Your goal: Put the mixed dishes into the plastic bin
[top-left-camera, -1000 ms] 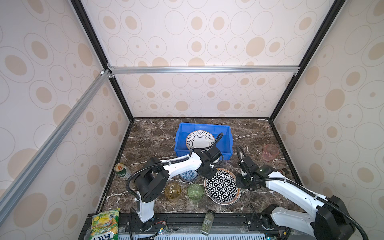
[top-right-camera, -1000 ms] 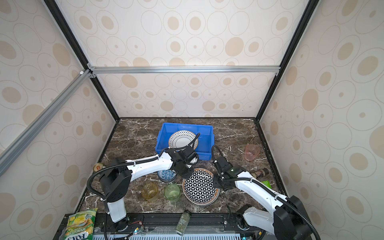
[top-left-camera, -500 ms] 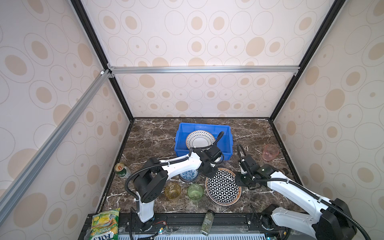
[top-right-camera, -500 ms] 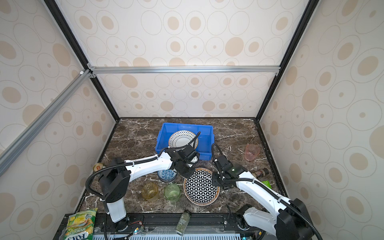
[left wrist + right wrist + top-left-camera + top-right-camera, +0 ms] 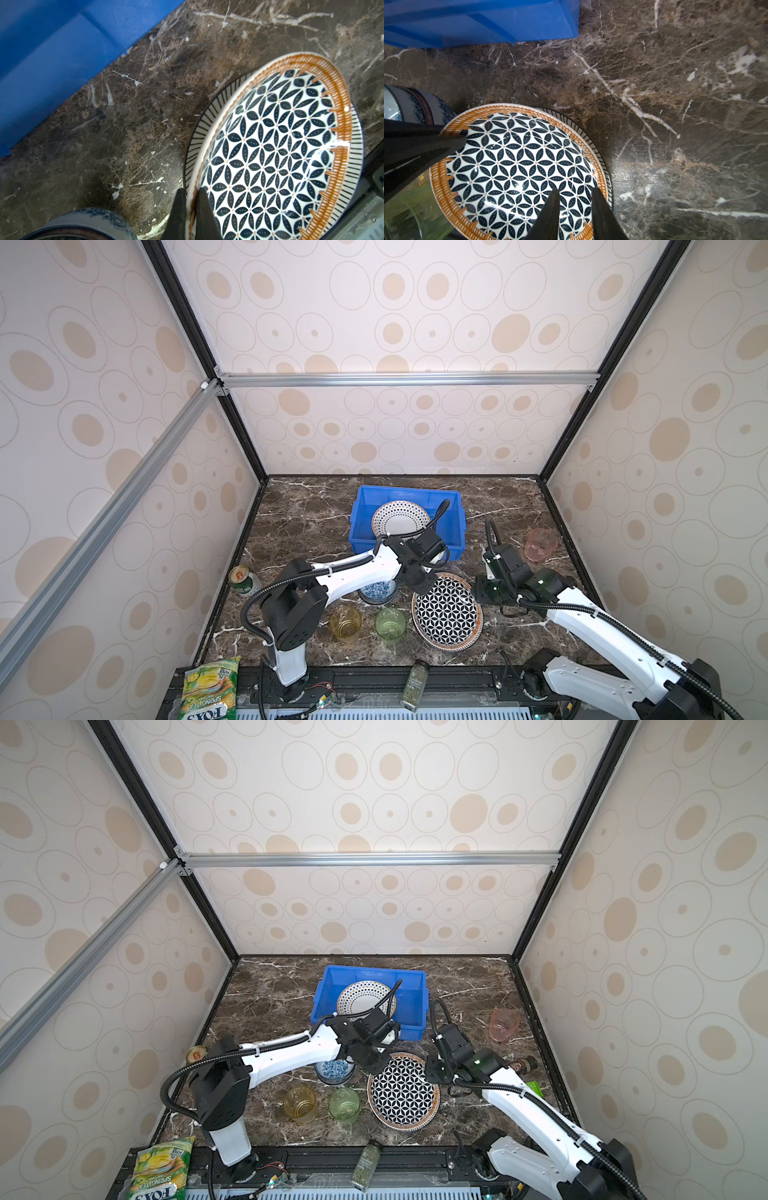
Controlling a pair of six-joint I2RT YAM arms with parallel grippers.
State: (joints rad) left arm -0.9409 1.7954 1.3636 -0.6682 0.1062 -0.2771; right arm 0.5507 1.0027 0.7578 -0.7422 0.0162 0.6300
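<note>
Black and tapered, the left fingers (image 5: 179, 216) are nearly pressed together, pinching the orange-banded rim of the round ceramic plate with a black-and-white geometric petal pattern (image 5: 270, 149), one finger inside the rim and one outside. The right fingers (image 5: 550, 214) stand slightly spread over the plate's opposite edge and clamp nothing; whether they touch it I cannot tell. The plate lies over a white plate with a black striped rim (image 5: 199, 133) on the dark brown marble surface (image 5: 299, 522), near the front of the bright blue rectangular plastic bin (image 5: 455, 526). A round white plate with black dots (image 5: 399, 517) lies inside the bin.
</note>
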